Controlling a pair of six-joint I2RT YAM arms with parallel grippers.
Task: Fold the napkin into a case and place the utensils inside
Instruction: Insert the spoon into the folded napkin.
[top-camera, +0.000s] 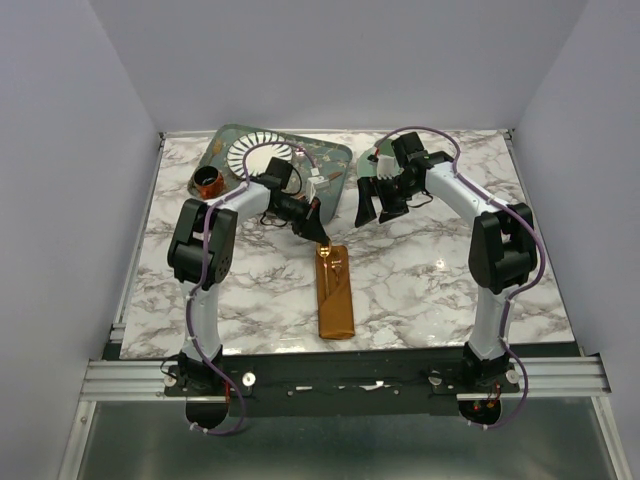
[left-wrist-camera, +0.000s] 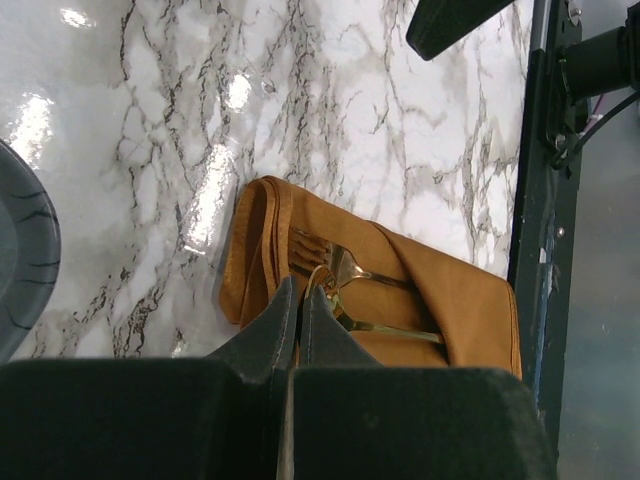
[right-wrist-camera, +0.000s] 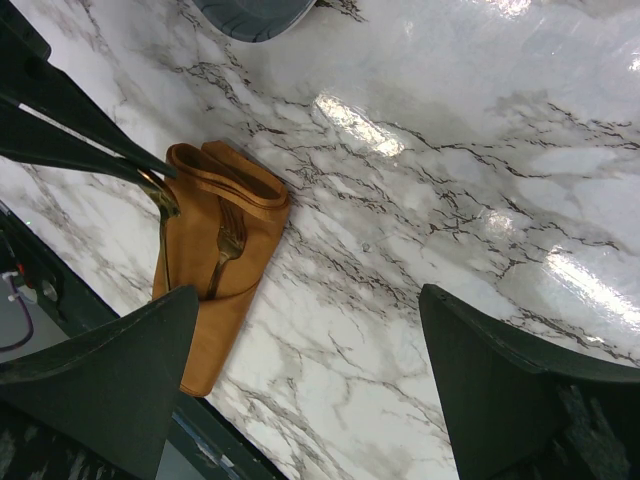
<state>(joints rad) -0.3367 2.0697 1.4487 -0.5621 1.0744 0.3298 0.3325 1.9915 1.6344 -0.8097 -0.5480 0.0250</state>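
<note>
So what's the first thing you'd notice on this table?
The long orange case in the middle of the marble table, with a gold fork poking from its pocket. The left gripper pinches another gold utensil at its far end, while the right gripper hangs open farther right.

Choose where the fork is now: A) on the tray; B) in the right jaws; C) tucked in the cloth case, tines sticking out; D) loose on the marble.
C: the fork lies with its handle in the case, tines out; the right gripper has its jaws open and empty.
</note>
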